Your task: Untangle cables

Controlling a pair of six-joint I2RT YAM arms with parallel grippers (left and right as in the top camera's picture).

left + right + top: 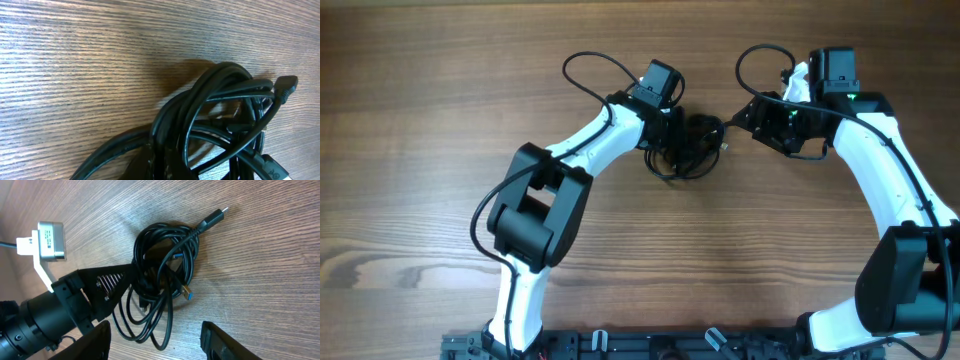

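The cables [692, 148] lie as one tangled black bundle on the table [410, 150], in its far half and about midway between its left and right sides, well away from the near edge where the arm bases stand. The left fingers [672, 135] reach into the bundle's left side and are pressed together on the strands there; in the right wrist view they [117, 282] run straight into the coil [165, 280]. In the left wrist view the cords [215, 115] pass close under the camera in overlapping loops, with one plug [285, 86] sticking out at the right.

The right fingers [740, 116] hover just right of the bundle, spread apart with nothing between them [97, 342]. A straight plug [215, 216] pokes out from the coil, and a blue-tipped plug [187, 294] lies at its rim. Bare wood runs wide to the left of the bundle and toward the near edge between the two arms.
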